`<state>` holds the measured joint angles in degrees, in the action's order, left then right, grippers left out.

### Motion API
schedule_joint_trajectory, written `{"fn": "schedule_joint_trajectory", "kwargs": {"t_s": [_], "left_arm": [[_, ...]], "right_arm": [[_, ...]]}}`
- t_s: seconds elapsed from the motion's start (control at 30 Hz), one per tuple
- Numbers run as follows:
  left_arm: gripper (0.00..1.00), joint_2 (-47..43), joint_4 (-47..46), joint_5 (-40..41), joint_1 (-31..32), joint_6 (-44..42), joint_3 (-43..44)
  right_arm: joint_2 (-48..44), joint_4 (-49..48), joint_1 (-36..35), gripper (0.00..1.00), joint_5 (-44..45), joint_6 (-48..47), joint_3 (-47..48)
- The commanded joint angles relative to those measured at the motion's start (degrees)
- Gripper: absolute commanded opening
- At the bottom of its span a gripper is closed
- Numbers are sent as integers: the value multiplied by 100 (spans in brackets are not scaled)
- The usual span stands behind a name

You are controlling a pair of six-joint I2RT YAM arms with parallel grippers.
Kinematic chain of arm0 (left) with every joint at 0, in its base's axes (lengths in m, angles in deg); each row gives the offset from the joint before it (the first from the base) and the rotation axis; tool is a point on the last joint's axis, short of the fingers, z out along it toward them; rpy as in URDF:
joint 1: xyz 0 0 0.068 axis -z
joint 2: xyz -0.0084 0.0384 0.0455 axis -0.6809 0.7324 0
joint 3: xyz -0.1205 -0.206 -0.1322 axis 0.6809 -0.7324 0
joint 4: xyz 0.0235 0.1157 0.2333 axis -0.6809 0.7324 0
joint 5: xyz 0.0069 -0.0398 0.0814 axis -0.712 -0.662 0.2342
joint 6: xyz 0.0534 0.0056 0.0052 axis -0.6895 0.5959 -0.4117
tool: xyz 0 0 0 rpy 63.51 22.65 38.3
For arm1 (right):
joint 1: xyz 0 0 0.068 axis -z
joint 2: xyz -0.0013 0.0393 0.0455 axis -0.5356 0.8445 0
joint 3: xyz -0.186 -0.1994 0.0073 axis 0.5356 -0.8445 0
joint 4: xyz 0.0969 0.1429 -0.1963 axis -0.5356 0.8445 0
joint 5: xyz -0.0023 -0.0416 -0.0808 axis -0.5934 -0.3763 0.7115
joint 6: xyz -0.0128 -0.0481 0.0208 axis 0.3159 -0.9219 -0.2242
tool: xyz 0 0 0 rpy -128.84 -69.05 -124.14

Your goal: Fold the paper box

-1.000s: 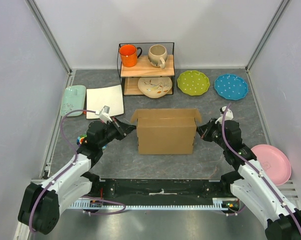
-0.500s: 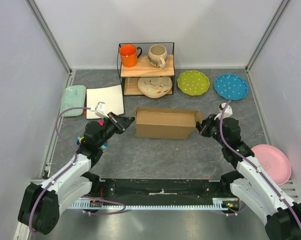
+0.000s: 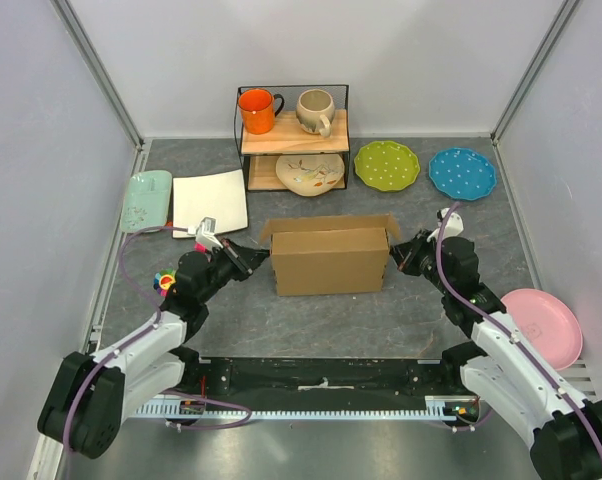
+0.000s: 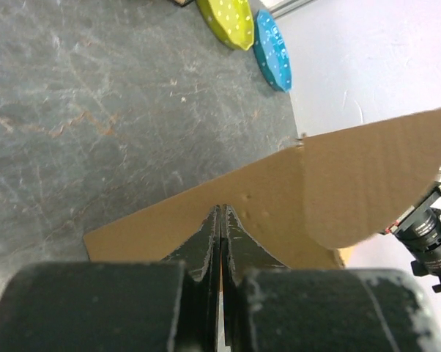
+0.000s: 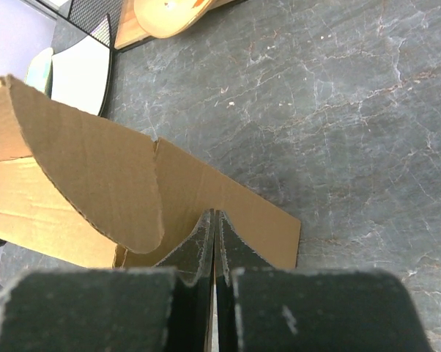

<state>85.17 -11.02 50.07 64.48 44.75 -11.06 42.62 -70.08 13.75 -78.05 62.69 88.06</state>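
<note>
The paper box (image 3: 331,262) was found near the middle of the grey, marble-patterned table (image 3: 311,325), in front of a small wire-and-wood rack (image 3: 292,137), and was judged to be only partly folded. A broad brown panel had been brought up to face the arms, and short flaps were seen angled outward at its upper corners. No lid had been closed over it and no tab could be seen pushed into a slot, so the side walls, the tucking and the closing were taken to be what was left. The left gripper (image 3: 253,255) was set against the left end of the box and the right gripper (image 3: 399,254) against the right end. In each wrist view the black fingers were pressed flat together with their tips meeting the cardboard edge. Each claw was therefore read as clamped on a wall of the box, though the sheet between the pads was hidden, so the pinch was probably, not certainly, a firm one. The material was plain matte corrugated board with cleanly die-cut edges. A half-round flap with a smooth curved rim was seen standing off a scored crease beside each grip, and faint dents were noted near the left fingertips (image 4: 206,233).
</note>
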Motion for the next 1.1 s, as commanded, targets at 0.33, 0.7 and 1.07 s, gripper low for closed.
{"fn": "schedule_joint_trajectory", "kwargs": {"t_s": [0.33,0.7,1.07], "left_arm": [[31,-1415,1847,582,76,-422,280],[42,-2118,4379,1811,76,-678,1045],[61,-2251,5407,2428,67,-1020,2028]], "right_arm": [[-1001,1027,-79,18,242,-164,-73],[-1195,3183,-79,52,2246,90,1193],[-703,2339,-316,80,1053,-1402,2301]]}}
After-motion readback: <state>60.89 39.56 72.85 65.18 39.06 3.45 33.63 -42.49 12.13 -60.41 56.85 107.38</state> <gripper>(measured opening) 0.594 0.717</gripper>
